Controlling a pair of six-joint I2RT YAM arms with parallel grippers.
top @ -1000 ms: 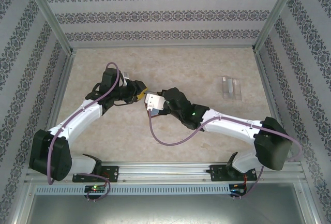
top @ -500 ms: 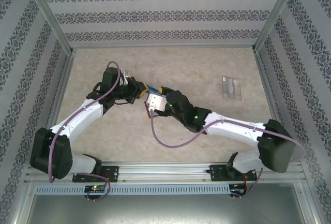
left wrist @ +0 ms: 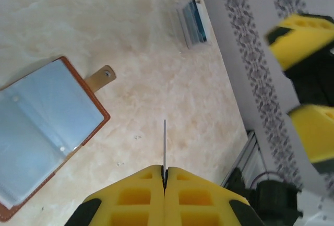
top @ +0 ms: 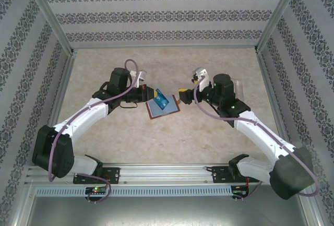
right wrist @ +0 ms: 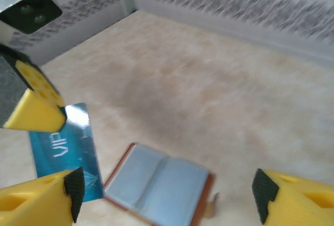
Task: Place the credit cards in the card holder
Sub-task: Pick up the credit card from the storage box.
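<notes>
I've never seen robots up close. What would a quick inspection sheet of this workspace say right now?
Surface: beige marbled table, no spills seen.
Job's things: blue card held in the air over the card holder, which lies open and flat, lining up.
Clutter: clear plastic case at the far right, with blue items inside, probably more cards.
Grippers: left gripper shut on the blue card's edge; right gripper open and holding nothing.
Cables: a purple cable loops along each arm, none on the job's things.
Surroundings: patterned walls on three sides, metal frame at the corners.
</notes>
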